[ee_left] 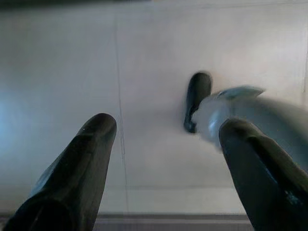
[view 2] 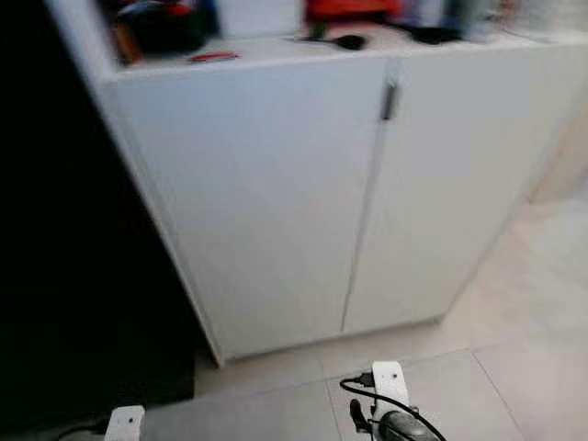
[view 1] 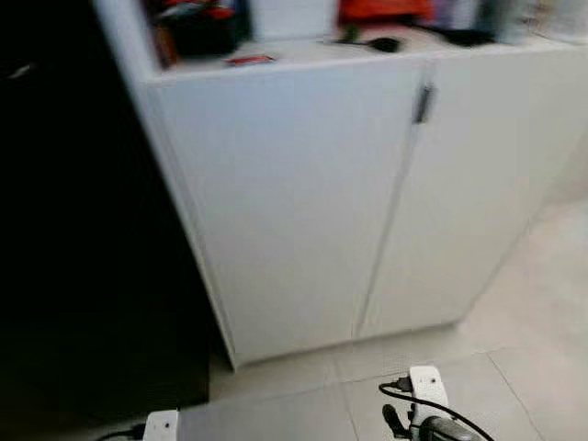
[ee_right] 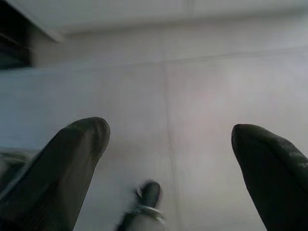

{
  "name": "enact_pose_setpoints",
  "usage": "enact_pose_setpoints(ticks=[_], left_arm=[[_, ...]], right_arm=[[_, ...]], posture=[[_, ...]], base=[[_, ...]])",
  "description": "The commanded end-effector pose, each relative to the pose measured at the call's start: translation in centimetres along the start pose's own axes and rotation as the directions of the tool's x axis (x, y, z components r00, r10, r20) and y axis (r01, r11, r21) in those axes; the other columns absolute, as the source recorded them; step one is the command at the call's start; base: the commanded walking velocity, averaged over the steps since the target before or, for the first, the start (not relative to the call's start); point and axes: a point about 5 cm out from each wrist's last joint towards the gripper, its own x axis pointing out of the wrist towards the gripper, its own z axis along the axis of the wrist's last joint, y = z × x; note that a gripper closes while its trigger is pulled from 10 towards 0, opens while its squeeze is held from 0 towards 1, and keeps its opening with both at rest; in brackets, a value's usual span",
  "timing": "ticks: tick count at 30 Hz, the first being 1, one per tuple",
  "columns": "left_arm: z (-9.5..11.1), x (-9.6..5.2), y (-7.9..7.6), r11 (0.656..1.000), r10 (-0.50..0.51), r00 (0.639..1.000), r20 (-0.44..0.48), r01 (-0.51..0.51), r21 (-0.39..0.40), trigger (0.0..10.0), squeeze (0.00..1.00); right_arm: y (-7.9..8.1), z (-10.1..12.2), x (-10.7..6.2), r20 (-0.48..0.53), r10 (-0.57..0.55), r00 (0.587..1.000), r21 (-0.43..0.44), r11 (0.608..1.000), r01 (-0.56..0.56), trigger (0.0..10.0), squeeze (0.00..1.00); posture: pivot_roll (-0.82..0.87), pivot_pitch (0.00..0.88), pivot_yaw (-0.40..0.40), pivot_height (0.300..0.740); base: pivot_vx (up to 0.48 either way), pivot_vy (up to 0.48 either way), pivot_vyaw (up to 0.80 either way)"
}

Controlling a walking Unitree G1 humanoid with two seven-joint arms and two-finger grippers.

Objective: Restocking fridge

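with both the left gripper (ee_left: 163, 144) and right gripper (ee_right: 168, 144) hanging open and empty over the tiled floor (view 1: 542, 303), the robot should probably turn from the white cabinet (view 1: 294, 202) towards the dark fridge (view 1: 83, 230) first.

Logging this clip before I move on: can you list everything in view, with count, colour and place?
Cabinet: one, white, two closed doors, straight ahead.
Door handle: one, grey, at top of the right door.
Items on the cabinet top: several, red, black and orange, too blurred to name.
Dark unit: one, black, left of the cabinet.
Floor: pale tiles.
Left tool: black fingers apart, over the floor, holding nothing.
Right tool: black fingers apart, over the floor, holding nothing.
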Motion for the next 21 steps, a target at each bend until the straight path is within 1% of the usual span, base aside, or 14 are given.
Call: enact_pose_setpoints(ticks=[1,6,14,21], left_arm=[[0.44,0.06,-0.41,1.000,-0.010,1.000,0.012,0.009,0.029,10.0,0.00],[0.47,0.06,-0.38,0.999,-0.009,1.000,0.013,0.008,0.033,10.0,0.00],[0.48,0.06,-0.40,1.000,-0.008,1.000,0.012,0.008,0.028,10.0,0.00],[0.48,0.06,-0.40,1.000,-0.009,1.000,0.007,0.009,0.029,10.0,0.00]], right_arm=[[-0.80,-0.67,-0.15,-0.019,-0.020,1.000,0.009,1.000,0.020,10.0,0.00],[-0.79,-0.67,-0.15,-0.020,-0.020,1.000,0.010,1.000,0.020,10.0,0.00],[-0.81,-0.79,-0.15,-0.029,-0.029,0.999,0.041,0.999,0.030,10.0,0.00],[-0.83,-0.73,-0.15,-0.026,-0.031,0.999,0.049,0.998,0.032,10.0,0.00]], posture=[[0.01,0.000,-0.019,0.740],[0.01,0.000,-0.018,0.740],[0.01,0.000,-0.019,0.740],[0.01,0.000,-0.024,0.740]], base=[[0.000,0.000,0.80],[0.000,0.000,0.80],[0.000,0.000,0.00],[0.000,0.000,0.00]])
